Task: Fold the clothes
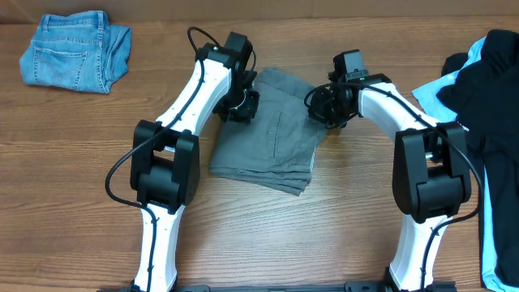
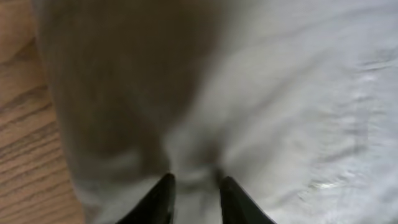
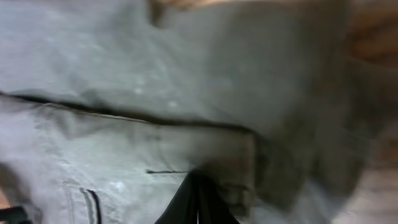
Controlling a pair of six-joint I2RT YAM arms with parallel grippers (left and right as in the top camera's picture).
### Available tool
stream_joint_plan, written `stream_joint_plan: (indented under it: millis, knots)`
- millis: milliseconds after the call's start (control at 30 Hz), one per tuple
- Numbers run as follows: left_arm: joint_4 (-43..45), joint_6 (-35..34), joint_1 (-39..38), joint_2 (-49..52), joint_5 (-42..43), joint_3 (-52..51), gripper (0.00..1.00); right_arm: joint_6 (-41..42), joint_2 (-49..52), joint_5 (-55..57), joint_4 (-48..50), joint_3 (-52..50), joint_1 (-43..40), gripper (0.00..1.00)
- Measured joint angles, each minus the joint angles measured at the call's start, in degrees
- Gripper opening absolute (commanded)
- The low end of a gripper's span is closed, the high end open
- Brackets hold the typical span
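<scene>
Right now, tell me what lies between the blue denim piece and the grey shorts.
In the overhead view: bare wooden table, then the left arm's white link beside the grey shorts.

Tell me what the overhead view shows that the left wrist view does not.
Overhead only: the denim piece at far left, the black garment at right, and the whole folded outline of the grey shorts. Left wrist only: the left tool close up, grey fabric bunched between its fingertips. Both: the grey shorts and the wooden table.
</scene>
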Motion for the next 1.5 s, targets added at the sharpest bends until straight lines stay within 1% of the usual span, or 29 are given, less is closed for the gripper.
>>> stream_joint_plan:
  millis: [100,167,233,300,500,567,667,767,933,1033,1100,1267,1333,1400,1500]
  knots:
    - [1.5,0.0,0.3,0.0,-2.0,-3.1,0.4,1.0,0.0,1.4,-2.2,0.1,-0.6,0.04]
    - [1.8,0.0,0.7,0.0,-3.3,-4.6,0.4,1.4,0.0,2.2,-3.7,0.4,-1.0,0.04]
    - [1.8,0.0,1.2,0.0,-4.0,-4.9,0.38,1.7,-0.1,2.6,-4.5,0.7,-1.2,0.04]
    - [1.6,0.0,1.9,0.0,-4.4,-4.9,0.39,2.0,-0.2,3.0,-5.4,0.8,-1.3,0.04]
    - [-3.3,-0.3,4.2,0.0,-6.0,-1.4,0.43,3.0,-3.1,7.3,-13.0,1.1,-2.1,0.04]
    - [-5.2,-0.5,4.8,-0.1,-6.4,1.9,0.46,3.1,-7.1,8.0,-16.8,1.3,-2.7,0.09]
    - [-6.5,-0.5,4.8,-0.5,-6.2,3.5,0.48,0.8,-11.6,6.6,-22.9,2.1,-2.6,0.14]
    - [-6.7,-0.5,4.7,-0.6,-5.3,3.8,0.53,-3.9,-14.4,3.6,-27.4,2.3,-0.6,0.15]
    - [-5.7,-0.6,4.4,-0.6,-4.8,3.8,0.61,-6.7,-14.4,-0.7,-22.0,-2.4,3.9,0.15]
    - [-5.4,-0.6,4.3,-0.6,-4.6,3.8,0.62,-6.6,-14.4,-2.4,-18.6,-6.6,7.0,0.15]
    - [-5.5,-0.6,4.3,-0.6,-4.5,3.8,0.63,-6.2,-14.4,-3.3,-16.7,-9.4,8.6,0.18]
    - [-5.5,-0.6,4.3,-0.6,-4.3,3.8,0.64,-4.6,-14.3,-4.4,-13.2,-15.6,9.1,0.18]
    - [-5.6,-0.6,4.3,-0.6,-4.3,3.8,0.64,-4.1,-14.3,-4.5,-13.3,-17.8,8.9,0.17]
    - [-5.5,-0.6,4.3,-0.6,-4.3,3.8,0.65,-3.7,-14.3,-4.7,-13.7,-19.4,8.4,0.11]
    - [-5.5,-0.6,4.3,-0.6,-4.3,3.8,0.69,-2.7,-14.3,-3.7,-16.8,-20.2,7.5,0.06]
